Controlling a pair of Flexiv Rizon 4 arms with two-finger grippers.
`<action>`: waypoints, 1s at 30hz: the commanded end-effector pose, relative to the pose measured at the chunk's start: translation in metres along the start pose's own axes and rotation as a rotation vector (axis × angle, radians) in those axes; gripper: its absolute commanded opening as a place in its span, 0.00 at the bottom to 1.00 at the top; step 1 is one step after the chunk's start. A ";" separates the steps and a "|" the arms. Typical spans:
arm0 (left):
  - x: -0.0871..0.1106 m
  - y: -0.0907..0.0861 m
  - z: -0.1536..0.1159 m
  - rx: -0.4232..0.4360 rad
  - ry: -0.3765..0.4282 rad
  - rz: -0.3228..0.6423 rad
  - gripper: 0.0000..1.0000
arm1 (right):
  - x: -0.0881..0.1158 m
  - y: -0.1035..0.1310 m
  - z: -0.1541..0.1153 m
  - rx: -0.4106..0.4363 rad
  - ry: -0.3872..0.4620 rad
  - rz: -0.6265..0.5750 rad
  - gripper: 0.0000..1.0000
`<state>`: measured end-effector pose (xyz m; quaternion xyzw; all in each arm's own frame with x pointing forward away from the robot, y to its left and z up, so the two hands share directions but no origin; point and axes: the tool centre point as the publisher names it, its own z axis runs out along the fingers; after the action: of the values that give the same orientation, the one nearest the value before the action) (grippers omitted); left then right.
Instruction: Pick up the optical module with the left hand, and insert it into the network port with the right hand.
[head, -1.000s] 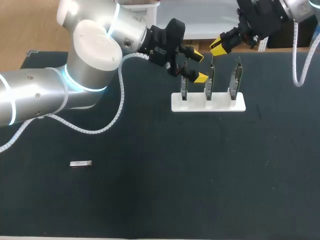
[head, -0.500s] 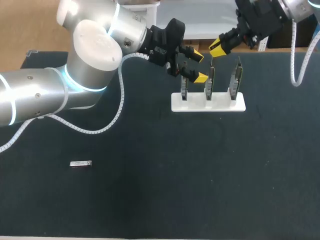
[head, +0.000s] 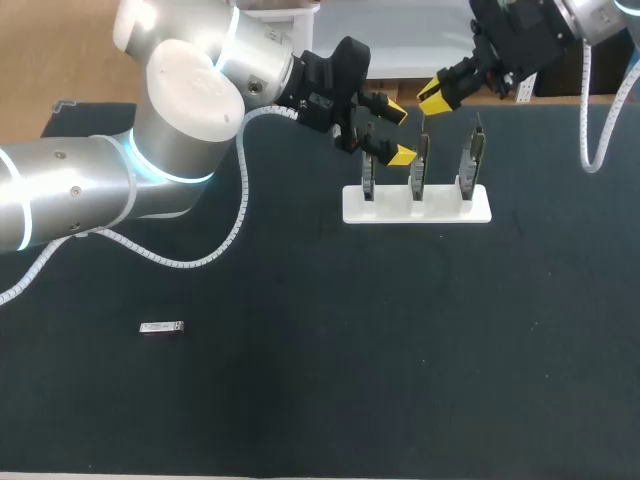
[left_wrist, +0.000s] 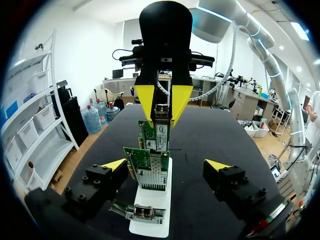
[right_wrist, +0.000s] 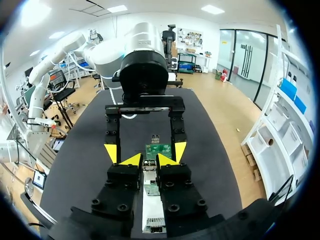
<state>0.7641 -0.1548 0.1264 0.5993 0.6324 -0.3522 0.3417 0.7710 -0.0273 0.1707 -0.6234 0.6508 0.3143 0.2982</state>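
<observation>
Right gripper (right_wrist: 149, 161) is pinched on the module (left_wrist: 161, 113) just above a card's (left_wrist: 148, 136) port (left_wrist: 162, 134), while the left gripper (head: 398, 133) hangs wide open and empty: pickup and handover look done, insertion remains.

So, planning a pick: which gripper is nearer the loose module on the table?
Left: left gripper sits by the card stand, far from the loose module; right gripper is farther, beyond the stand.
</observation>
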 end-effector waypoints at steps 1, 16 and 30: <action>-0.001 0.001 0.001 0.002 0.004 -0.002 1.00 | 0.000 -0.002 0.001 -0.005 -0.001 0.000 0.00; -0.001 0.001 0.001 0.002 0.004 -0.002 1.00 | -0.001 -0.005 0.000 0.010 -0.006 -0.006 0.00; -0.001 0.001 0.001 0.002 0.004 -0.002 1.00 | 0.003 -0.005 0.003 0.008 0.006 -0.003 0.00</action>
<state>0.7641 -0.1548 0.1264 0.5993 0.6324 -0.3522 0.3418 0.7757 -0.0270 0.1679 -0.6242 0.6516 0.3097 0.2998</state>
